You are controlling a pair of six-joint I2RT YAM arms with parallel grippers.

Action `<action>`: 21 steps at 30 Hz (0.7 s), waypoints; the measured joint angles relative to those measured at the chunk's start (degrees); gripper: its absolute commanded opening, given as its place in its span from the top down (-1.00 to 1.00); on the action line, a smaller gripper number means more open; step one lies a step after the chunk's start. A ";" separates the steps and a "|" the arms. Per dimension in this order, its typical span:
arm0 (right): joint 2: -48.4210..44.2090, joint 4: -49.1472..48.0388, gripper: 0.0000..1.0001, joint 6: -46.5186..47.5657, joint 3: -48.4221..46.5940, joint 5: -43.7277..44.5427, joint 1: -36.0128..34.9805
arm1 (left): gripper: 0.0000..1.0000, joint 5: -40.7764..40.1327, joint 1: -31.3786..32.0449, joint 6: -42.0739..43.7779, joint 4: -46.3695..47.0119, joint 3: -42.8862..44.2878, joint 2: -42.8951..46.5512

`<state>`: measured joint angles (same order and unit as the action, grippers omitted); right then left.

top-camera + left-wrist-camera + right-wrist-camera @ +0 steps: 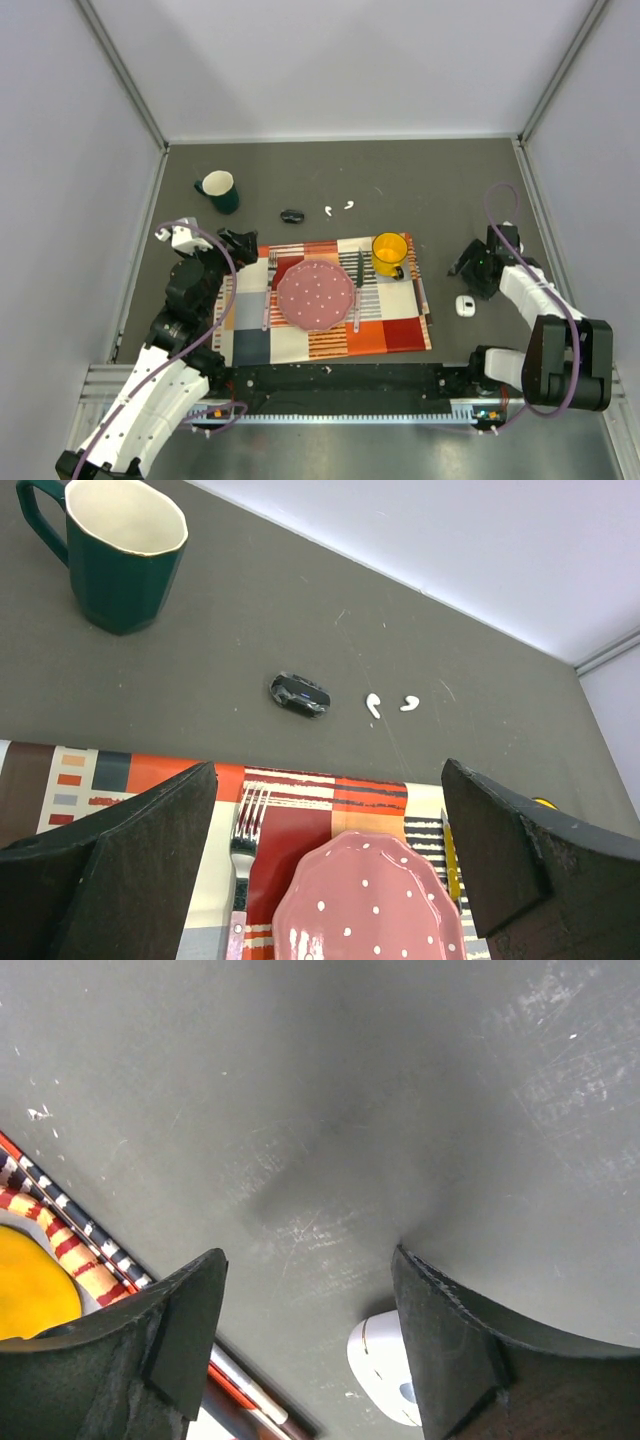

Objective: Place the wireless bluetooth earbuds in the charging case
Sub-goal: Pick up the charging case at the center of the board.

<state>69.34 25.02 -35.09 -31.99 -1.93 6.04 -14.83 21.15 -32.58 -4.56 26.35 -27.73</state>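
Because the charging case (465, 305) lies nearest the arm bases, notes start there. Landmark for all places: the patchwork placemat (390, 335).

Off the placemat's right edge: the case, white with a dark mark on top, flat on the dark table (420, 180). The lid looks down, but I cannot tell for sure.

Just beyond the case, also right of the placemat: right gripper (310, 1300), fingers partly apart, bare table between them, nothing held. The case shows at the bottom of its wrist view, beside one finger. It is likely placed there to steady or open the case.

At the placemat's far left corner: left gripper (330, 810), fingers spread wide and empty, looking across the mat toward the earbuds (373, 705). It is holding still, high above the table.

On the placemat:
- pink plate (315, 292), dotted, nothing on it
- fork (243, 830) to its left, knife (358, 280) to its right
- yellow mug (389, 253) at the far right corner, apparently empty from above

Beyond the placemat's far edge:
- black oval object (299, 693)
- to its right, the two earbuds, just beside each other and not touching, loose on the table and well apart from the case, so no insertion done yet
- farthest, past the far left corner, green mug (120, 550), upright, cream inside — what shows of it is empty
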 measured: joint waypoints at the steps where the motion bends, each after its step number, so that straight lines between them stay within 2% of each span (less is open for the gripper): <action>1: -0.15 -0.02 -0.45 -0.31 0.00 0.13 -0.09 | -0.98 0.00 0.00 0.02 -0.02 0.00 0.00; 12: -1.68 8.28 -0.60 -3.34 -0.52 12.63 -7.67 | -0.98 0.44 0.00 1.51 -0.17 0.00 0.26; 20: 1.25 14.62 -0.57 -7.39 -2.58 14.82 -7.91 | -0.98 0.39 0.00 3.17 -0.42 0.00 1.40; 21: 1.25 14.75 -0.48 -7.80 -2.58 14.82 -7.91 | -0.98 0.37 0.00 3.34 -0.42 0.00 1.55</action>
<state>70.59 39.77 -42.89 -34.57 12.88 -1.87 -14.46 21.15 -29.23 -4.97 26.35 -26.17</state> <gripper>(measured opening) 0.792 0.990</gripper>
